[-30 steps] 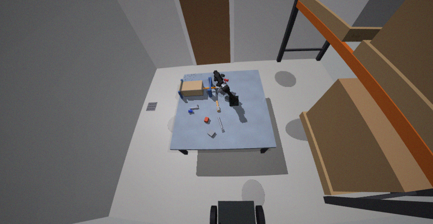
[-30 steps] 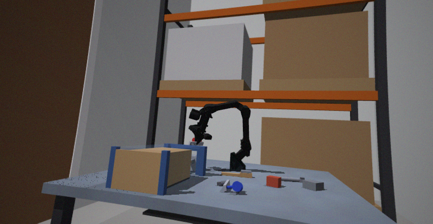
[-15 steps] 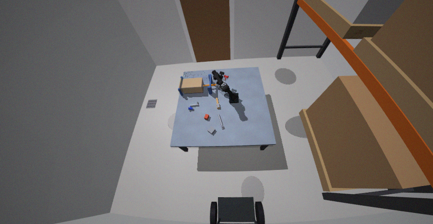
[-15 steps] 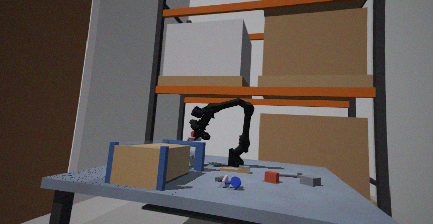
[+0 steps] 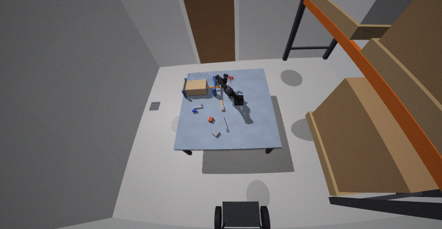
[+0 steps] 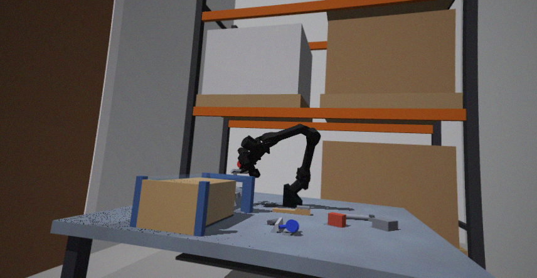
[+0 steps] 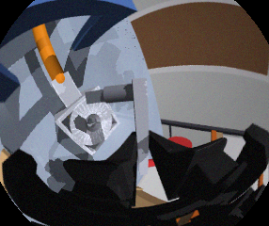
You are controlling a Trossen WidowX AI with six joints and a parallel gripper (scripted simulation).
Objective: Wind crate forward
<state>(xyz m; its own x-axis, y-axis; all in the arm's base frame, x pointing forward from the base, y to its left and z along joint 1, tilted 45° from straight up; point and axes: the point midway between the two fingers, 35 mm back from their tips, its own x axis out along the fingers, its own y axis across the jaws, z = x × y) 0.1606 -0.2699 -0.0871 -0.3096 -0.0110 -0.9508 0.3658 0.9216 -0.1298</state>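
Your one claw [image 5: 217, 77] [image 6: 248, 171] [image 7: 141, 134] grips one grey, red-knobbed winch handle [image 6: 236, 171] [image 7: 140, 118]; you have one tan, boxy crate [image 5: 195, 87] [image 6: 170, 204], sitting flat.

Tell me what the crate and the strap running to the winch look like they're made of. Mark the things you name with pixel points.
Crate [image 5: 195, 87] [image 6: 169, 206]: probably cardboard or plain wood, matte, going by its even tan faces. Strap [image 5: 210, 87] [image 7: 45, 49]: perhaps webbing or plastic, suggested by its bright orange colour and rounded, banded look.
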